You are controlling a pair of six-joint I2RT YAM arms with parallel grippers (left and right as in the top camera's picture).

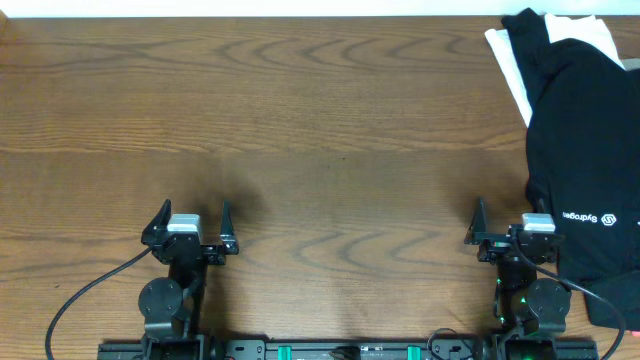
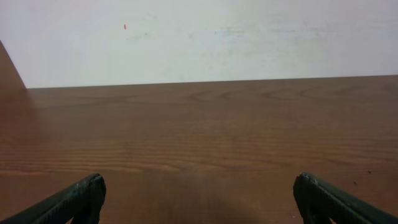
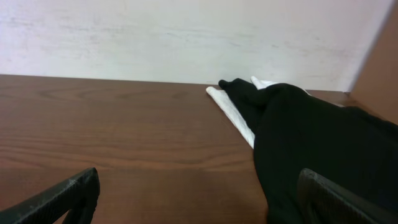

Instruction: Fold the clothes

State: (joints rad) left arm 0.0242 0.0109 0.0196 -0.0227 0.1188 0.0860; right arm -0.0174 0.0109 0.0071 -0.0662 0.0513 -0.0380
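A black garment [image 1: 585,150] with a small white logo and lettering lies heaped at the table's right edge, over a white garment [image 1: 515,70] that sticks out at the far right. Both show in the right wrist view, black [image 3: 317,149] and white [image 3: 233,112]. My right gripper [image 1: 512,222] is open and empty near the front edge, its right finger at the black garment's left edge. My left gripper [image 1: 190,222] is open and empty at the front left, far from the clothes, with only bare wood [image 2: 199,155] in front of it.
The brown wooden table [image 1: 300,130] spans the view, with a pale wall behind it [image 2: 199,37]. Both arm bases and cables sit at the front edge [image 1: 340,350].
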